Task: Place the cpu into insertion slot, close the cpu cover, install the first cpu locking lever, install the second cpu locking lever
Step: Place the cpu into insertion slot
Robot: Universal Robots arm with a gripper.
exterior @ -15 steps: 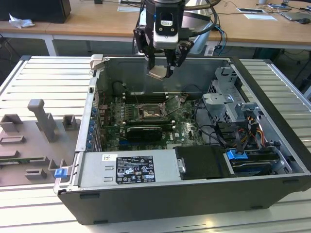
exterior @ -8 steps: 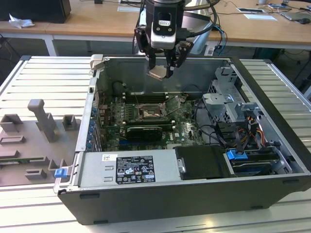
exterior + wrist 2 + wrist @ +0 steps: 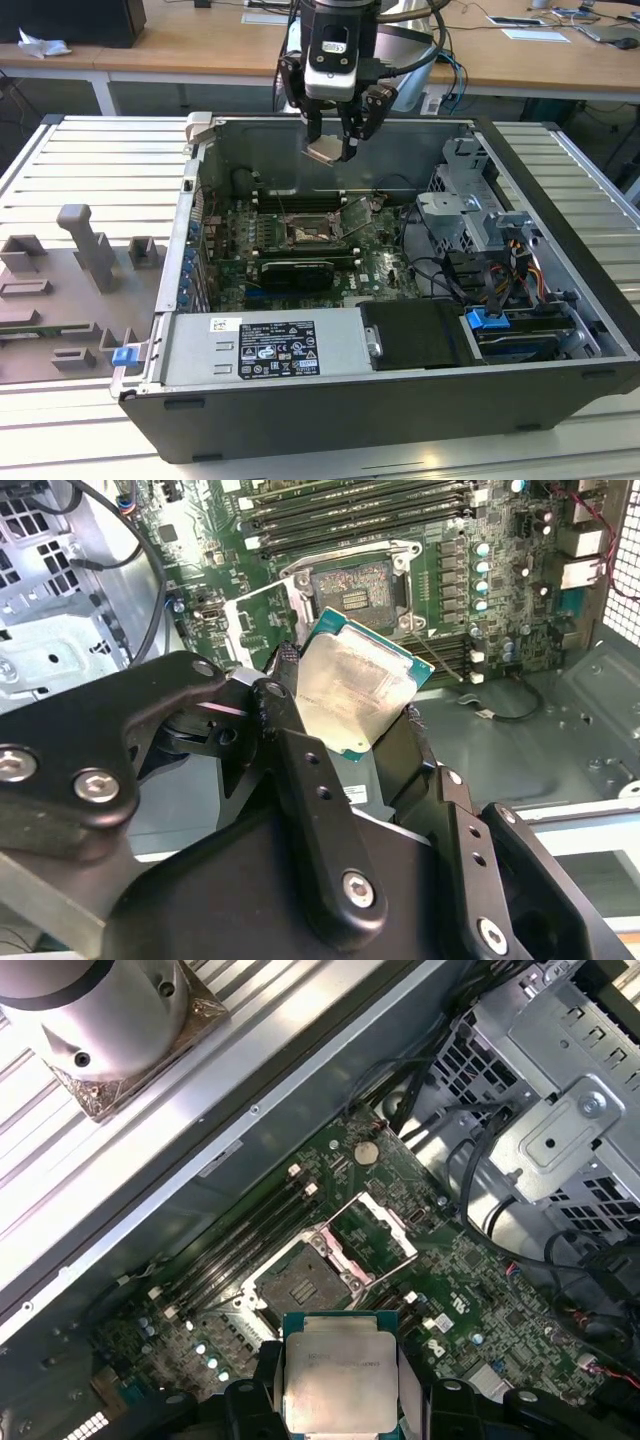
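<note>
My gripper (image 3: 331, 150) is shut on the cpu (image 3: 325, 150), a pale silver square chip, and holds it above the open computer case. In both wrist views the cpu (image 3: 355, 695) (image 3: 338, 1375) sits clamped by its edges between the two black fingers (image 3: 283, 705). Below it on the green board lies the insertion slot (image 3: 304, 233) (image 3: 355, 585) (image 3: 303, 1280), dark and bare with a silvery rim. The cpu cover (image 3: 262, 625) (image 3: 378, 1230) stands flipped open beside the slot. The cpu hangs well above the slot, touching nothing else.
Long black memory slots (image 3: 295, 200) run next to the socket. A metal drive cage (image 3: 470, 215) and cable bundles (image 3: 455, 275) fill the case on the exterior view's right. A power supply box (image 3: 265, 345) lies along the near side. Grey fixtures (image 3: 85, 250) stand outside the case.
</note>
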